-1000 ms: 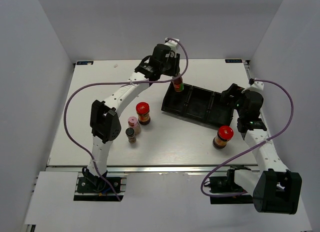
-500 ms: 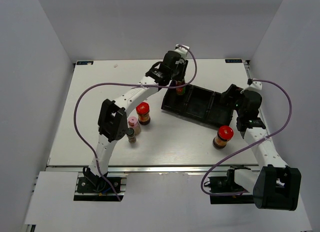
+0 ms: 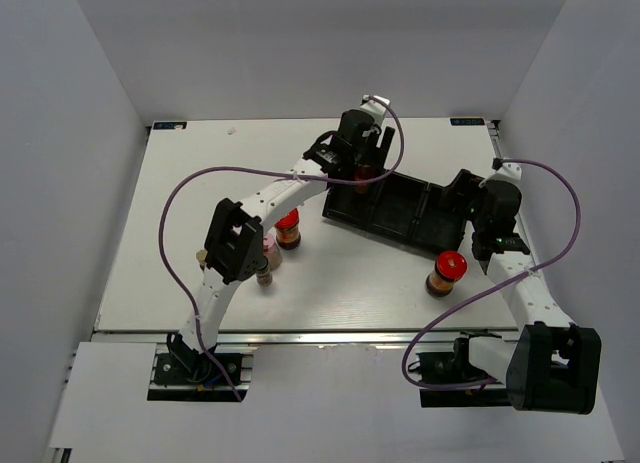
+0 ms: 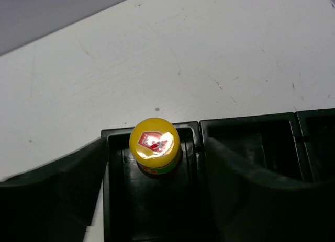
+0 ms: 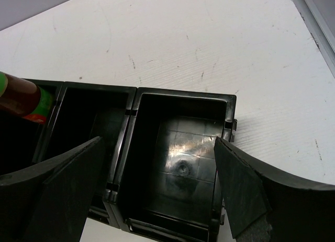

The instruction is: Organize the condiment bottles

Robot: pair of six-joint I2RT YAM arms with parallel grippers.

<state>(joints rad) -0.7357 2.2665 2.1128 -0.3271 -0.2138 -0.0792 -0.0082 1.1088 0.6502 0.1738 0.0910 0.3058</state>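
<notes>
A yellow-capped bottle point(image 4: 154, 142) stands upright in the left end compartment of the black tray point(image 3: 398, 207). My left gripper point(image 4: 156, 169) hangs open over it, one finger on each side and clear of the bottle. From above, the left gripper point(image 3: 366, 161) hides most of the bottle. My right gripper point(image 5: 157, 171) is open and empty over the tray's right end compartment point(image 5: 183, 148). One red-lidded jar point(image 3: 447, 272) stands in front of the tray. Another red-lidded jar point(image 3: 289, 227), a pink-capped bottle point(image 3: 268, 245) and a dark-capped tiny jar point(image 3: 262, 274) cluster beside the left arm.
The tray lies at a slant on the right half of the white table point(image 3: 180, 233). Its middle compartments point(image 3: 415, 211) hold nothing. The left arm's purple cable point(image 3: 175, 198) loops over the left side of the table. Grey walls close in the back and sides.
The left arm lowered the yellow-capped bottle into the tray's left end, and its jaws went from shut on the bottle to wide open. The right arm barely moved.
</notes>
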